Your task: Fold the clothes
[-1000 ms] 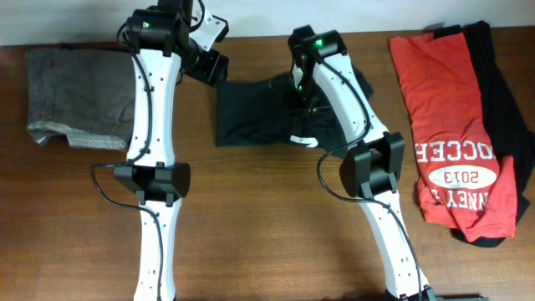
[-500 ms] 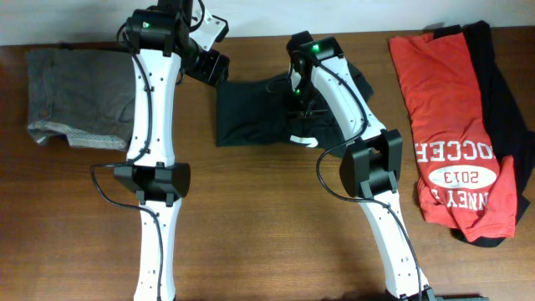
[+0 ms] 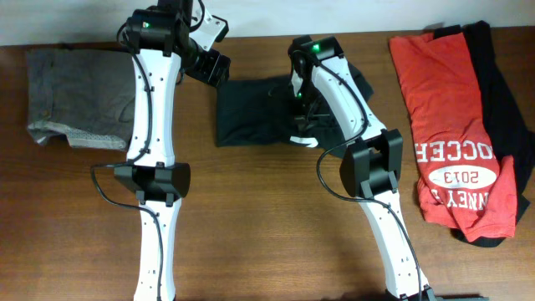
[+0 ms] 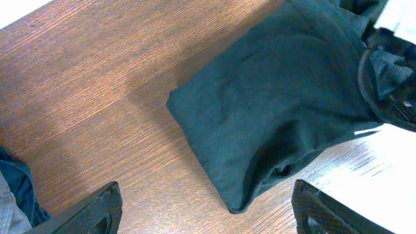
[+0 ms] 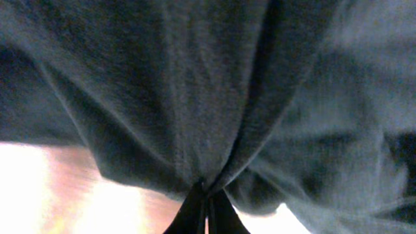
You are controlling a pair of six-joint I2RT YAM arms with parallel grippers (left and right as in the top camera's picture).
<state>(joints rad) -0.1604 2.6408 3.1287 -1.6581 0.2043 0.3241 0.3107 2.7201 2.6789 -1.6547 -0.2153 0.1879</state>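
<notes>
Since a second ago my right end effector, clenched on a bunched pinch of the black T-shirt at the far middle of the bench, has edged toward me; limp and light by my reckoning, it wants edge grips, while my left end effector hangs released.

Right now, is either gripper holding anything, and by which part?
Right gripper pinches a bunched fold of the black T-shirt, toward its right side. Left gripper is open, holding nothing.
</notes>
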